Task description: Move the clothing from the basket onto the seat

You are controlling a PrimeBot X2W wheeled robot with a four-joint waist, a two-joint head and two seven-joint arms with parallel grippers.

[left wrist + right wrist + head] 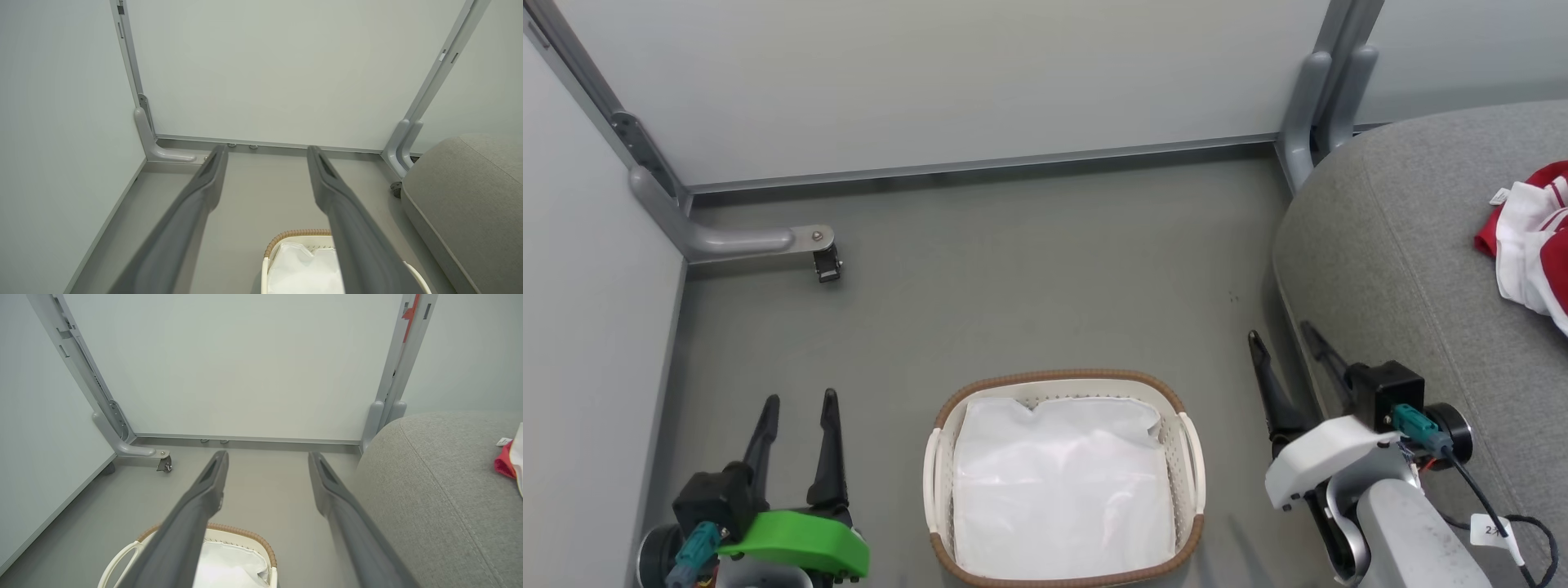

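Observation:
The red and white clothing (1531, 245) lies bunched on the grey seat (1405, 245) at the right edge of the head view; a red corner of the clothing (504, 465) shows on the seat (429, 490) in the right wrist view. The white basket (1188, 457) with its brown rim stands on the floor at bottom centre, with a white liner (1062, 482) inside it. My left gripper (798, 400) hangs open to the basket's left, nothing between its fingers. My right gripper (1282, 331) is open between the basket and the seat's rounded edge.
Pale partition walls close off the back and left, with grey metal feet (735, 241) and a caster (827, 265) on the floor. Another grey post (1319, 98) stands at the back beside the seat. Grey floor (1029, 278) lies beyond the basket.

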